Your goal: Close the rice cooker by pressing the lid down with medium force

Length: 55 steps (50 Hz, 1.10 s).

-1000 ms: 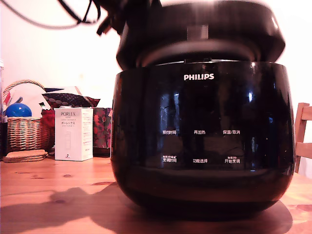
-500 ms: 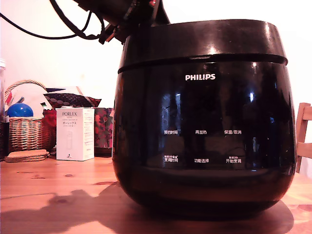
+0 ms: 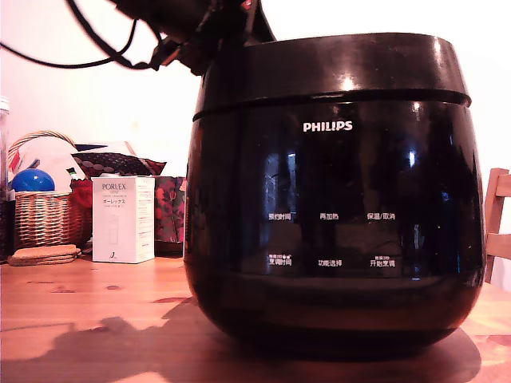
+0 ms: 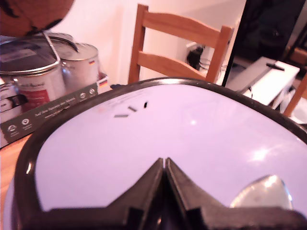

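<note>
Rice cooker stands on the wooden table, filling most of the exterior view, lid seated level on the body with only a thin seam showing; judged shut or nearly so. Gripper is directly over the lid's glossy top, jaws pressed together and empty, tips at or just above the surface, so any further push goes straight down. Around it: wooden chair, steel pots, wicker basket, PORLEX box.
</note>
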Each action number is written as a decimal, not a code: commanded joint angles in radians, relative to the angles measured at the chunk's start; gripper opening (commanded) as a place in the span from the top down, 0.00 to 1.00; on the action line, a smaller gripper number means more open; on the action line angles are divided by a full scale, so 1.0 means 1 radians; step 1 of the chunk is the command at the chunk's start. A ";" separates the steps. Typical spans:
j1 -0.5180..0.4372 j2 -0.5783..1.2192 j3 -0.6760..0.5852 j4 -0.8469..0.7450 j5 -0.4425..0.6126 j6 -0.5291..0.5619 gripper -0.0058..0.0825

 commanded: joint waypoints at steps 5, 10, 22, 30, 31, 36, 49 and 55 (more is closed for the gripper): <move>-0.008 0.071 -0.147 -0.015 0.002 -0.028 0.96; -0.015 0.071 -0.181 0.029 -0.002 -0.035 0.96; -0.052 0.071 -0.238 0.118 -0.026 -0.039 0.96; -0.058 0.072 -0.238 0.118 -0.029 -0.031 0.96; -0.058 0.073 -0.238 0.116 -0.030 -0.031 0.96; -0.058 0.080 -0.238 0.118 -0.044 -0.031 0.96; -0.058 0.082 -0.236 0.187 -0.046 -0.032 0.96; -0.057 0.077 -0.219 0.189 -0.028 -0.032 0.96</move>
